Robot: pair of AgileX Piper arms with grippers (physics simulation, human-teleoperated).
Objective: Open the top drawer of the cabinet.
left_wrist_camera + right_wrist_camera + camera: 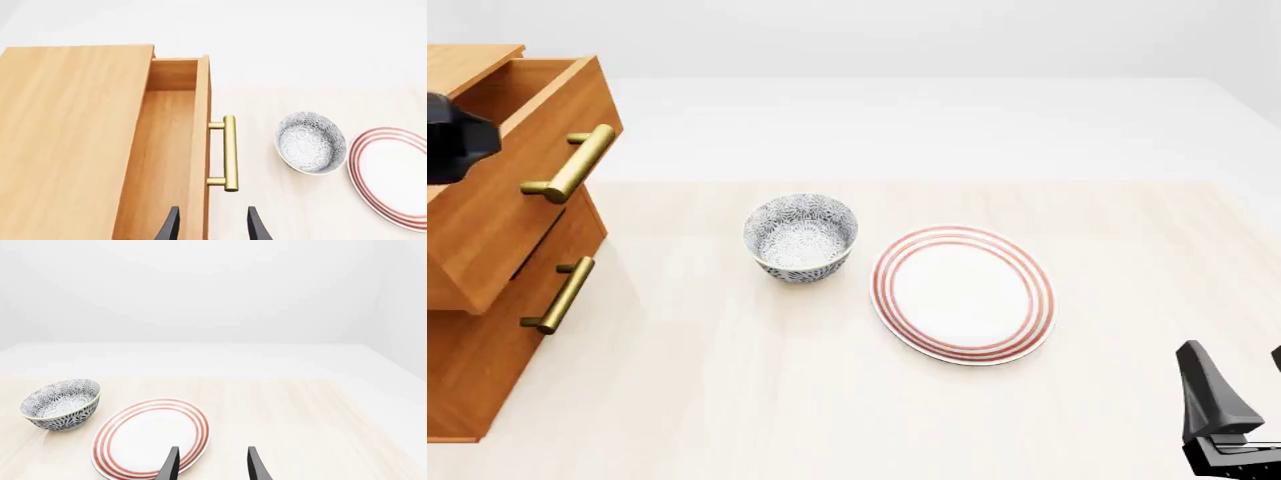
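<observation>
Since the cabinet (481,350) at frame left shows its top drawer (521,190) pulled well out, the task looks essentially done. Brass handle (229,153) free; left gripper (212,225) spread, empty. Right gripper (212,465) likewise, idle.

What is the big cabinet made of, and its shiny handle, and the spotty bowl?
The cabinet looks like orange-brown wood, since grain lines show. The top drawer's handle looks like brushed brass: golden with a soft shine. The bowl is probably glazed ceramic, smooth with a fine printed pattern.
</observation>
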